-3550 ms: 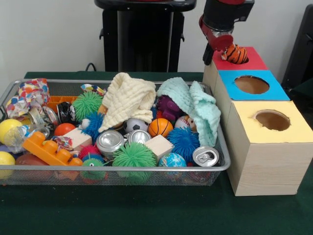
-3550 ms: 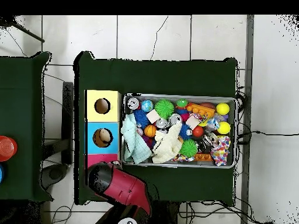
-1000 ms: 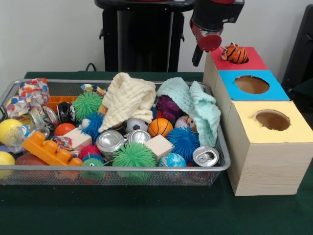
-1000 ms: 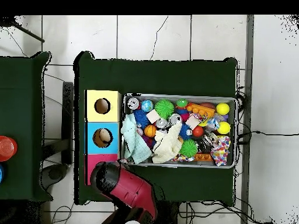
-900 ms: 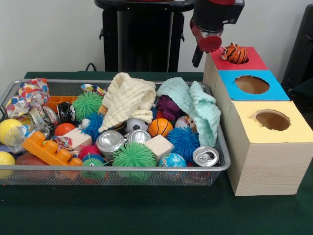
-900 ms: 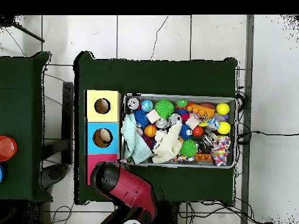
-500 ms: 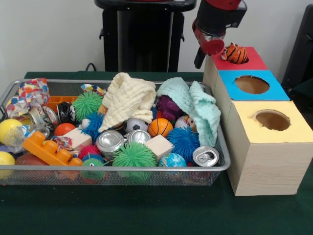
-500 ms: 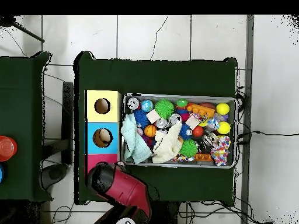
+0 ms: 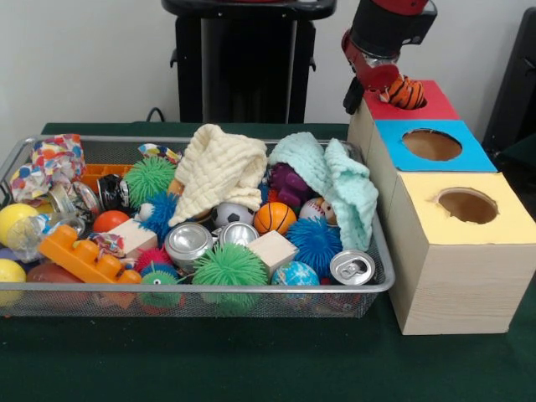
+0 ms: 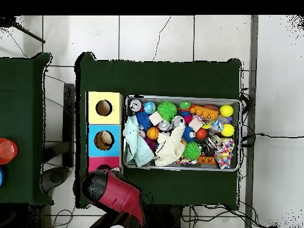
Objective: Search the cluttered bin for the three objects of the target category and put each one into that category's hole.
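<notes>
Currently the gripper [image 9: 374, 79] hangs over the red box [image 9: 423, 102], touching the striped tiger toy [image 9: 405, 92] resting at its hole; jaw opening cannot be determined.

Arm [image 9: 392, 23]: black cylindrical wrist housing at the front view's upper right, red band at its top edge, rounded red cap below — a dark black piece juts down beside it. Overhead, lower left: glossy red link [image 10: 119, 193] with black end.
</notes>
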`<move>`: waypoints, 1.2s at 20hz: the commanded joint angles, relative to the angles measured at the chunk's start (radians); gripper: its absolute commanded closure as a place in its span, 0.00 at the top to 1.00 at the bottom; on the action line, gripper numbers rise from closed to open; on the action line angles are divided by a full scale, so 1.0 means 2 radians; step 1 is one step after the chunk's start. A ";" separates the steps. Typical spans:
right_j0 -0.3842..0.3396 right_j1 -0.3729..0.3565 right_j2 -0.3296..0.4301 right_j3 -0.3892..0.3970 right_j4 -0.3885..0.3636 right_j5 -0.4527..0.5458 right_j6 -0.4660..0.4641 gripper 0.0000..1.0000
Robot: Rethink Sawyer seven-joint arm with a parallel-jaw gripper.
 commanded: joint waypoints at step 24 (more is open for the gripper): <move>-0.028 -0.068 -0.008 -0.022 -0.069 0.104 0.097 0.00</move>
